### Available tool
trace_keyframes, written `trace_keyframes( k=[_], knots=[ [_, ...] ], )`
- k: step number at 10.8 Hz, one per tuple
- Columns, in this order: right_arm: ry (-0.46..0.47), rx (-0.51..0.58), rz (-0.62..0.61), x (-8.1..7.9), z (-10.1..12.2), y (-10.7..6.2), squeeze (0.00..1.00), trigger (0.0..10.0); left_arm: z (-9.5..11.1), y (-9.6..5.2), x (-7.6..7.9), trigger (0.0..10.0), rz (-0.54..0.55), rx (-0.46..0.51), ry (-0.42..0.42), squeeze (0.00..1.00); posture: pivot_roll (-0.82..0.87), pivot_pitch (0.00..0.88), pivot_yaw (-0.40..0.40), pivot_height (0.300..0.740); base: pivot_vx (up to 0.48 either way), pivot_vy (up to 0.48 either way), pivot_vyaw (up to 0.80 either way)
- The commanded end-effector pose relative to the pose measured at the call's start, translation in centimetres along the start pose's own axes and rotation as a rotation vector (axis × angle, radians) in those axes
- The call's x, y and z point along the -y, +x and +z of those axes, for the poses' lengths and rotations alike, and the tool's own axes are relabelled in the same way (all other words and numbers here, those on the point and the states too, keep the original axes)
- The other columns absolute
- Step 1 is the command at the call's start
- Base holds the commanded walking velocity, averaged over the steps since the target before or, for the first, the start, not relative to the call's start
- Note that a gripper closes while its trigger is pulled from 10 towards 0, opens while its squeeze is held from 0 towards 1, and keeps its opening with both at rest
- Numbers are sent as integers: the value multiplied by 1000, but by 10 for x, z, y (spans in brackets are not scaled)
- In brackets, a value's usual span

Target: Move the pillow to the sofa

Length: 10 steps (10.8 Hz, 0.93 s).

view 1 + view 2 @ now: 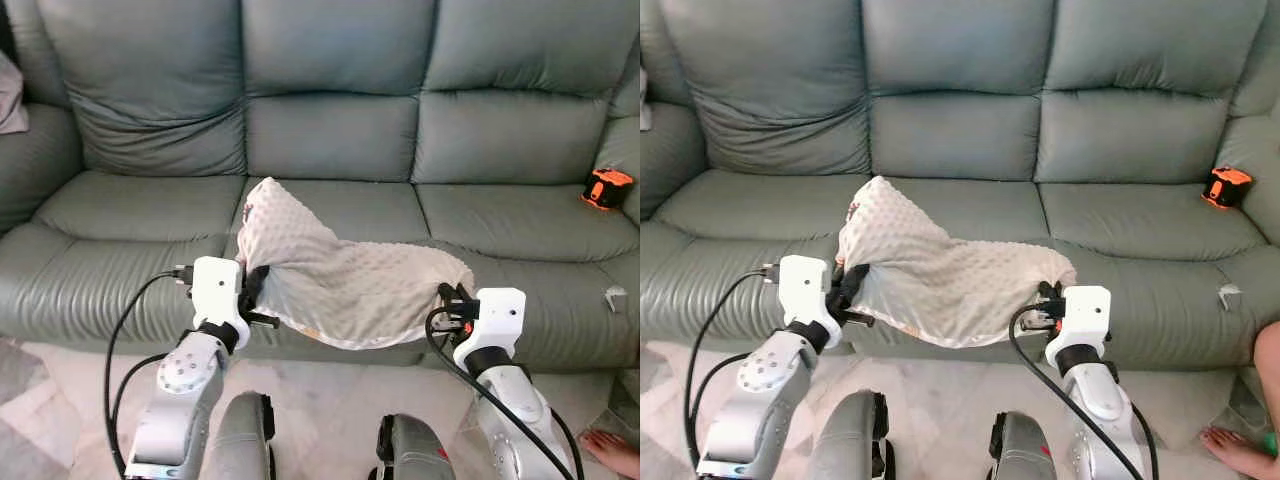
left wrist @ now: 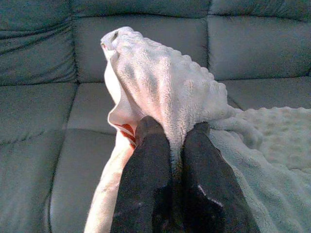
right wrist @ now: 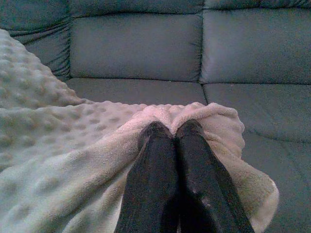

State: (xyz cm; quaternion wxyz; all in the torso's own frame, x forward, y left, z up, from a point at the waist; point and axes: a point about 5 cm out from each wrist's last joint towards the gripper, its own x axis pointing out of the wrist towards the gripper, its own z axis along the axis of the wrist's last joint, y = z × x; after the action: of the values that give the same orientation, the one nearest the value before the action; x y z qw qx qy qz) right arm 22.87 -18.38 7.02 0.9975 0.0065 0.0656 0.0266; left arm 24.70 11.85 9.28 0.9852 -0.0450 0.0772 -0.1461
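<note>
A cream, bumpy-textured pillow [image 1: 340,270] hangs between my two arms, sagging over the front edge of the grey-green leather sofa [image 1: 330,140]. One corner points up toward the middle seat. My left gripper [image 2: 172,133] is shut on the pillow's left edge, the fabric pinched between its black fingers [image 2: 150,160]. My right gripper [image 3: 171,128] is shut on the pillow's right edge [image 3: 209,116]. In the left eye view the left gripper [image 1: 252,285] and right gripper [image 1: 448,298] sit at the pillow's two ends.
An orange and black object [image 1: 607,187] lies on the sofa's right seat. Another cushion [image 1: 10,95] rests at the sofa's far left. A person's bare foot [image 1: 612,452] stands on the pale tiled floor [image 1: 320,400] at the lower right.
</note>
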Motion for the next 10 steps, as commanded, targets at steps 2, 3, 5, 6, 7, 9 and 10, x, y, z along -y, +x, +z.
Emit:
trace_keyframes(
  k=[2, 3, 5, 6, 7, 9, 10],
  knots=[
    [-4, 36, 19, -3, 10, 6, 0, 10000, 11, 3, 3, 10000, -15, 41, 7, 0, 17, 21, 24, 657, 309, 0, 0],
    [-4, 37, 26, -2, 11, 7, 0, 10000, 11, 4, 3, 10000, -14, 39, 5, 0, 15, 20, 24, 657, 307, 0, 0],
    [-9, 36, 31, -2, 12, 7, 0, 10000, 10, 5, 4, 10000, -15, 37, 2, 0, 10, 19, 21, 657, 306, 0, 0],
    [-10, 35, 33, -2, 12, 7, 0, 10000, 9, 5, 4, 10000, -16, 36, 1, 0, 8, 19, 19, 657, 304, 0, 0],
    [-12, 35, 35, -2, 12, 8, 0, 10000, 9, 5, 4, 10000, -16, 35, 0, 0, 9, 20, 18, 657, 307, 0, 0],
    [-14, 33, 41, -3, 12, 8, 0, 10000, 8, 5, 4, 10000, -17, 31, 0, 0, 9, 20, 18, 657, 307, 0, 0],
    [-13, 32, 42, -3, 12, 8, 0, 10000, 7, 5, 5, 10000, -16, 27, 0, 0, 8, 20, 20, 657, 304, 0, 0]
  ],
)
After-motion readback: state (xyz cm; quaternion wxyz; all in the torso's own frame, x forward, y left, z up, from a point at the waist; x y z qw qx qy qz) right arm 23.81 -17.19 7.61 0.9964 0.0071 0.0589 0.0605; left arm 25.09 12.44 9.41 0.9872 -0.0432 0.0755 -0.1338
